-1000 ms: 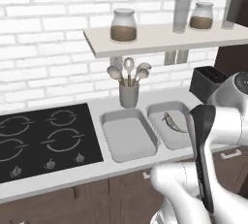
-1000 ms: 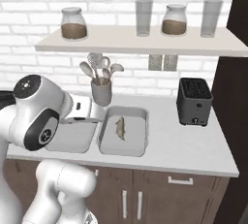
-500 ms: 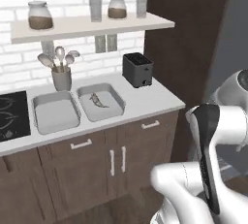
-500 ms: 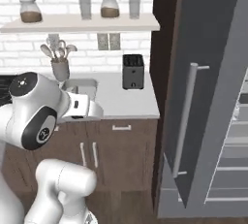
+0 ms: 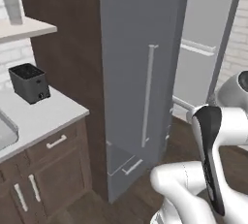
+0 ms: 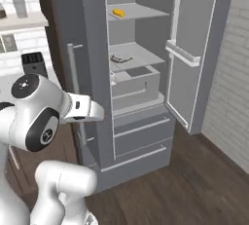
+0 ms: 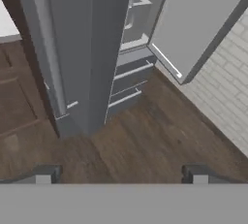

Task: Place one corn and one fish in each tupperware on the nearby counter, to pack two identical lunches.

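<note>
In the right base view the fridge stands open. A yellow corn (image 6: 118,12) lies on an upper shelf, and a thin dark fish (image 6: 120,59) rests on the shelf below. The pale counter (image 5: 43,116) runs along the left, with a corner of a light-grey tupperware (image 5: 6,133) at the picture's edge. My gripper (image 7: 121,177) is open and holds nothing. It points down at the wooden floor in front of the fridge, well short of the shelves.
A black toaster (image 5: 30,83) stands on the counter beside the fridge's closed left door (image 5: 145,72). The right fridge door (image 6: 192,48) hangs open. Drawers (image 6: 141,131) sit under the shelves. Dark wooden floor (image 7: 145,140) lies open before the fridge.
The whole picture has swung right, from the cooktop and the trays to the fridge, so the base has moved. The gripper stays open and empty.
</note>
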Controlling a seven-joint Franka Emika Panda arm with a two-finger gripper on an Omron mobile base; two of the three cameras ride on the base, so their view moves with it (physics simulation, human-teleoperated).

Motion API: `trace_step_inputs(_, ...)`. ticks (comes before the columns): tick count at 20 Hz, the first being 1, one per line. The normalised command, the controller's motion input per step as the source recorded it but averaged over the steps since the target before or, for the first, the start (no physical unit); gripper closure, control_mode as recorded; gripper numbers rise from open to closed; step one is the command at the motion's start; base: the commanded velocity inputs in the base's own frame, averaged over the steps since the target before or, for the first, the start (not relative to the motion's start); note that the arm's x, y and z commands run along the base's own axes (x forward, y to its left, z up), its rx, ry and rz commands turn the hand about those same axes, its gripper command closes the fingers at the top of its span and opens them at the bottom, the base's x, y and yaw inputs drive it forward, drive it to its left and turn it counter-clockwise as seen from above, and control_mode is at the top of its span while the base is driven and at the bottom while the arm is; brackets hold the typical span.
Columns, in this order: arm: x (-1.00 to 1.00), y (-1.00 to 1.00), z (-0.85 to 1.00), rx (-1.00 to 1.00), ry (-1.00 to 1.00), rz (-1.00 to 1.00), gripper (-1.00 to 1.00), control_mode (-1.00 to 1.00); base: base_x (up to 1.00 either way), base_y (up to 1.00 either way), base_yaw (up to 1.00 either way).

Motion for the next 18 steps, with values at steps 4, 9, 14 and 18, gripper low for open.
trace_step_inputs(4,0.00,0.00,0.00,0.00,0.00,0.00,-1.00,1.00,0.83,-0.95,-0.24)
trace_step_inputs(9,0.00,0.00,0.00,0.00,0.00,0.00,-1.00,1.00,1.00,-0.87,0.13)
trace_step_inputs(14,0.00,0.00,0.00,0.00,0.00,0.00,-1.00,1.00,0.86,-0.75,0.40)
trace_step_inputs(18,0.00,0.00,0.00,0.00,0.00,0.00,-1.00,1.00,0.42,-0.15,0.74)
